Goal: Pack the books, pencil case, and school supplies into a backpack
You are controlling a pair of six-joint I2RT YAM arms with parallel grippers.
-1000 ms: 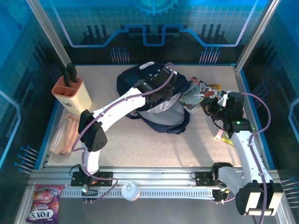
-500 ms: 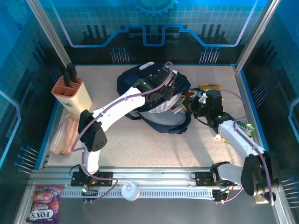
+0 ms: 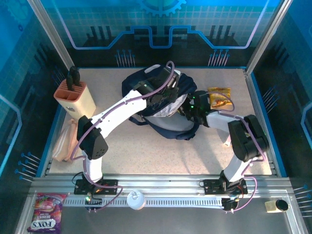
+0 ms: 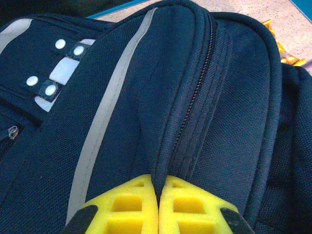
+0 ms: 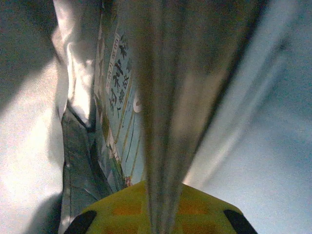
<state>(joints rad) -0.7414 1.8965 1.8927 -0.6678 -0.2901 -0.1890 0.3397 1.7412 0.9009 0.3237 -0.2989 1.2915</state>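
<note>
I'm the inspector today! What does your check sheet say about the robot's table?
Surface: speckled table, no spills seen.
Job's things: backpack in the middle; pink pencil case at the left edge; book edge-on inside the backpack.
Clutter: knife block, snack bag.
End effectors: left end effector shut on a backpack fold; right end effector shut on the book.
Cables: purple cables loop along both arms.
Surroundings: blue walls, sweets bag outside the rail.

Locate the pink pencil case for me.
Top view: the pencil case lies at the table's left edge, just on the near side of the knife block.
</note>
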